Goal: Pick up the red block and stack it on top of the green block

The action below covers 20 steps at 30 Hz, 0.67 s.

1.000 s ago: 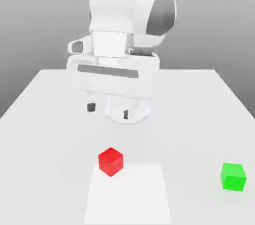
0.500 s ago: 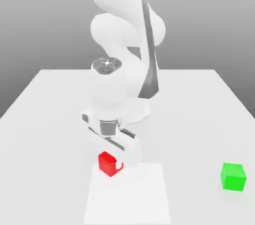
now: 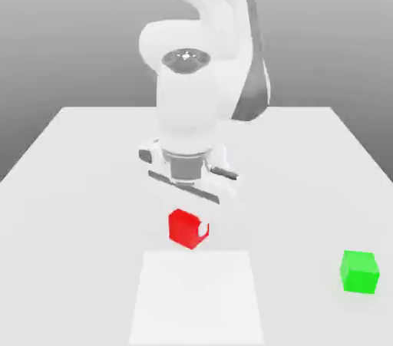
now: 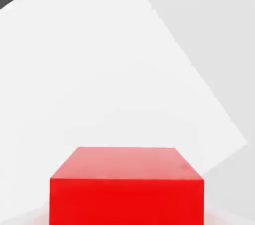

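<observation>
Arm reaches forward from its base at the tabletop's (image 3: 69, 183) far edge, wrist bent so the gripper (image 3: 189, 231) points straight down over the middle of the tabletop. Jaws clamped on the red block (image 3: 186, 228), one white fingertip (image 3: 203, 229) showing against its side. Red block hangs clear of the surface, just behind the far edge of the lighter square patch (image 3: 196, 298); hand view has it close up (image 4: 127, 185) with the patch below. Green block (image 3: 359, 271) sits near the tabletop's front corner on the exterior view's right, well apart. No readable markings. Versus half a second ago: block has lifted off the patch and shifted toward the exterior view's right; green block unchanged.
</observation>
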Motion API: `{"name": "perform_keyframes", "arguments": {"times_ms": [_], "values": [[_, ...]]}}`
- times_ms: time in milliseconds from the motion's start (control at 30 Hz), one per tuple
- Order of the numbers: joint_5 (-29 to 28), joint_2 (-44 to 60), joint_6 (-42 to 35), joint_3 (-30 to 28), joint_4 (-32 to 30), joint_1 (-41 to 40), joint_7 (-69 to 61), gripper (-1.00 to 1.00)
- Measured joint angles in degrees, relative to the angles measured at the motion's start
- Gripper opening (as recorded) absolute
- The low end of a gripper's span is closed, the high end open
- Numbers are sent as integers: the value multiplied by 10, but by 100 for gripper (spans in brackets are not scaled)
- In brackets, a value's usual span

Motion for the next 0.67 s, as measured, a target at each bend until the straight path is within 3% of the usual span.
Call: {"name": "perform_keyframes", "arguments": {"times_ms": [367, 533, 567, 667], "values": [[-42, 79, -84, 96, 162, 199, -90, -100], [-107, 168, -19, 73, 182, 223, -54, -100], [-118, 184, -5, 66, 183, 228, -46, 100], [-118, 184, -5, 66, 183, 228, -46, 100]]}}
